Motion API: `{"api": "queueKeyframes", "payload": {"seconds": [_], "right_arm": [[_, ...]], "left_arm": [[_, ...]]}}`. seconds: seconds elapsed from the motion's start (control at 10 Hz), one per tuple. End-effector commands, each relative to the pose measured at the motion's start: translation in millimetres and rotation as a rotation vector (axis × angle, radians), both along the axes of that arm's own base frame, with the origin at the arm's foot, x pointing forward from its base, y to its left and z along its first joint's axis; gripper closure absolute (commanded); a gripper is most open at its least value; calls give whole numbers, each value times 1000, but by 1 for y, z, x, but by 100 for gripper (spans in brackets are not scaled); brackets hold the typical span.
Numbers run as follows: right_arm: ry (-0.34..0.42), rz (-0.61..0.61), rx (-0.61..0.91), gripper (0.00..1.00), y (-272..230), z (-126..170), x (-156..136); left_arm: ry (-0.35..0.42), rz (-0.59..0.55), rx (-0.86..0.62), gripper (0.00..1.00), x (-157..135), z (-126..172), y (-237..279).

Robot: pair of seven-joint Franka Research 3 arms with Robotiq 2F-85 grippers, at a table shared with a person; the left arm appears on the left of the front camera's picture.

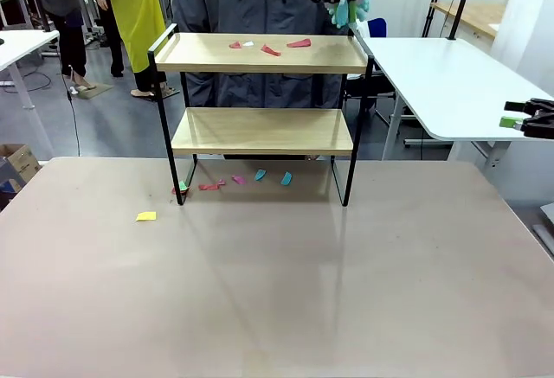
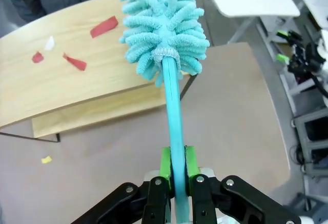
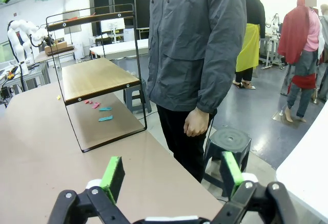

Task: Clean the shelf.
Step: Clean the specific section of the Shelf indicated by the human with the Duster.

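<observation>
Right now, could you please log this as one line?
left gripper: jaws shut on duster | duster: over shelf top | scraps: on top board | right gripper: jaws open

Blk jaws w/ green pads (image 2: 165, 161), silver screws (image 2: 155, 181).

Front camera across the table (image 1: 260, 291) toward the shelf (image 1: 260, 130); left wrist close above it, right wrist sidelong.
</observation>
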State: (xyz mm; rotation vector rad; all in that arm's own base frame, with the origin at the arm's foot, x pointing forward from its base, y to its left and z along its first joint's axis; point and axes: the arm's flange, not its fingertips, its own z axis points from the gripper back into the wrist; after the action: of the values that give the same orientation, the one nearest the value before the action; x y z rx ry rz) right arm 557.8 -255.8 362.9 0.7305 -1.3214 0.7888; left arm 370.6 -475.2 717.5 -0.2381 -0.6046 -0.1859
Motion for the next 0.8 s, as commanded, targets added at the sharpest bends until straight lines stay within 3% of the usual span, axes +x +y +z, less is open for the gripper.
{"api": "queueKeyframes", "payload": {"seconds": [0.0, 0.7], "right_arm": [[15, -7, 4, 0, 2, 5, 0], [15, -7, 4, 0, 2, 5, 0]], "left_arm": [[-3, 82, -2, 87, 5, 12, -20], [159, 94, 32, 87, 20, -32, -11]]}}
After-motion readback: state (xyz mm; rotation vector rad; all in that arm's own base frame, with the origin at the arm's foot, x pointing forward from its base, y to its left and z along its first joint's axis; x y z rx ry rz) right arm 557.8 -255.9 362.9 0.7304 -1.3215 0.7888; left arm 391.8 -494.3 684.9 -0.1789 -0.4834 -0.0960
